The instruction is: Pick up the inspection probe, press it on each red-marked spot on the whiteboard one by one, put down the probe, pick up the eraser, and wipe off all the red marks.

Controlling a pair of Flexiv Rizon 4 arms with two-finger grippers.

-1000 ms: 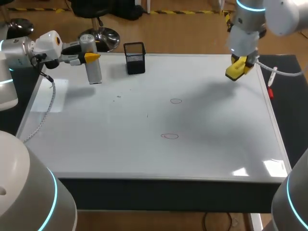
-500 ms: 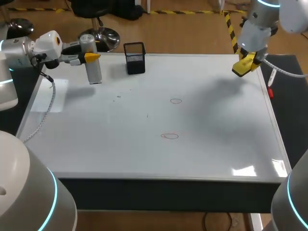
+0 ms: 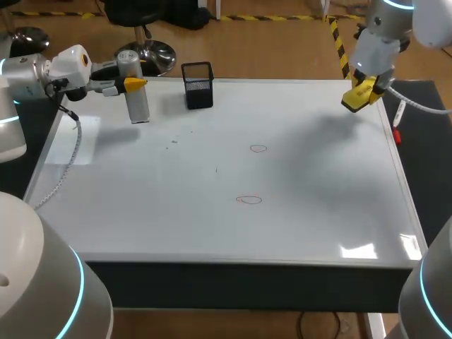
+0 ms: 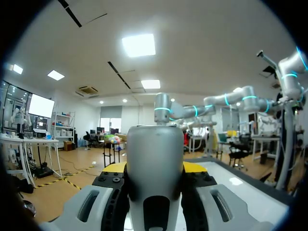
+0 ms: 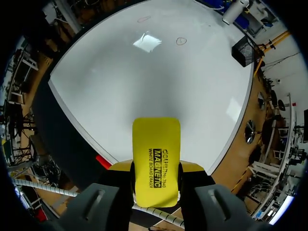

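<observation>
A robotics lab — my left arm [image 3: 42,70] and my right arm [image 3: 381,35], each ringed in blue light, flank a bench topped by a whiteboard [image 3: 212,226]. A black mesh holder [image 3: 198,85] stands near its far edge, and a coiled cable [image 3: 67,159] trails down from my left arm.

The right gripper [image 3: 359,90], clamped on the yellow eraser [image 3: 354,99], shifts from above the far right part of the whiteboard [image 3: 296,219] out toward its far right corner and right edge, staying at about the same height, and barely moves over the last half second.
</observation>
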